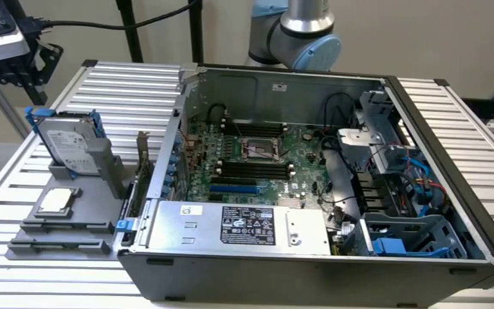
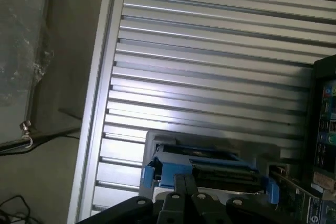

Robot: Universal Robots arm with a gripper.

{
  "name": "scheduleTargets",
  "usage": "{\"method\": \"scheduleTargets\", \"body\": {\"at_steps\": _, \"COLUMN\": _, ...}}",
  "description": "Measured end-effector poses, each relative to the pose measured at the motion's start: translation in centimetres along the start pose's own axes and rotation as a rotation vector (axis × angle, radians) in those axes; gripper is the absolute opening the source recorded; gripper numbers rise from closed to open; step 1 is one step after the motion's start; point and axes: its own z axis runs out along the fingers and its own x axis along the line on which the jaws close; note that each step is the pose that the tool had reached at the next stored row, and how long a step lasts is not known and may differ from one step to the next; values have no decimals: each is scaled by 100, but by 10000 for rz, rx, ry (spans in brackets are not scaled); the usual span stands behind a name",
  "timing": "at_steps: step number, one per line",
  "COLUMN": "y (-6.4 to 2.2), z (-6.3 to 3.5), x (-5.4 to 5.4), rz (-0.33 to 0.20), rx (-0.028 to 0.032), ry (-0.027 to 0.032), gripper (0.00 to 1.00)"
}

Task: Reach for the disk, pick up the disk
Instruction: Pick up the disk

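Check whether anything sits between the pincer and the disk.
Nothing visible does. The pincer hangs above the disk, slightly toward the exterior view's left, with open air between them. The disk stands upright in a grey holder, its top edge uncovered.

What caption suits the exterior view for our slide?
The hand hovers above the standing disk, beside the open computer case.

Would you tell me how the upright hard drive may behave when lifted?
The hard drive looks metal: probably stiff and heavy for its size. Standing on edge in the grey holder, it may tip if pushed sideways.
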Motion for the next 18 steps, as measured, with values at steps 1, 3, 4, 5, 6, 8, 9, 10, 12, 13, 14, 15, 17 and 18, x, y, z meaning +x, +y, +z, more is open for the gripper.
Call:
{"method": "scheduleTargets", "body": {"at_steps": 1, "y": 0, "z": 0, "x": 0, "rz": -186, "rx": 0, "ry": 7, "gripper": 11}}
{"method": "scheduleTargets", "body": {"at_steps": 3, "y": 0, "z": 0, "x": 0, "rz": -546, "rx": 1, "ry": 21, "gripper": 11}}
{"method": "scheduleTargets", "body": {"at_steps": 4, "y": 0, "z": 0, "x": 0, "rz": -725, "rx": 1, "ry": 28, "gripper": 11}}
{"method": "scheduleTargets", "body": {"at_steps": 5, "y": 0, "z": 0, "x": 0, "rz": -910, "rx": 1, "ry": 34, "gripper": 11}}
{"method": "scheduleTargets", "body": {"at_steps": 6, "y": 0, "z": 0, "x": 0, "rz": -1101, "rx": 1, "ry": 40, "gripper": 11}}
{"method": "scheduleTargets", "body": {"at_steps": 8, "y": 0, "z": -1, "x": 0, "rz": -1467, "rx": 1, "ry": 52, "gripper": 11}}
{"method": "scheduleTargets", "body": {"at_steps": 9, "y": 0, "z": -1, "x": 0, "rz": -1646, "rx": 2, "ry": 58, "gripper": 11}}
{"method": "scheduleTargets", "body": {"at_steps": 10, "y": 0, "z": -2, "x": 0, "rz": -1825, "rx": 2, "ry": 63, "gripper": 11}}
{"method": "scheduleTargets", "body": {"at_steps": 12, "y": 0, "z": -3, "x": 0, "rz": -2185, "rx": 3, "ry": 72, "gripper": 11}}
{"method": "scheduleTargets", "body": {"at_steps": 13, "y": 0, "z": -4, "x": 0, "rz": -2371, "rx": 3, "ry": 78, "gripper": 11}}
{"method": "scheduleTargets", "body": {"at_steps": 14, "y": 0, "z": -4, "x": 0, "rz": -2549, "rx": 4, "ry": 82, "gripper": 11}}
{"method": "scheduleTargets", "body": {"at_steps": 15, "y": 0, "z": -5, "x": 0, "rz": -2730, "rx": 4, "ry": 86, "gripper": 11}}
{"method": "scheduleTargets", "body": {"at_steps": 17, "y": 0, "z": -7, "x": 0, "rz": -3100, "rx": 6, "ry": 96, "gripper": 11}}
{"method": "scheduleTargets", "body": {"at_steps": 18, "y": 0, "z": -7, "x": 0, "rz": -3281, "rx": 6, "ry": 101, "gripper": 11}}
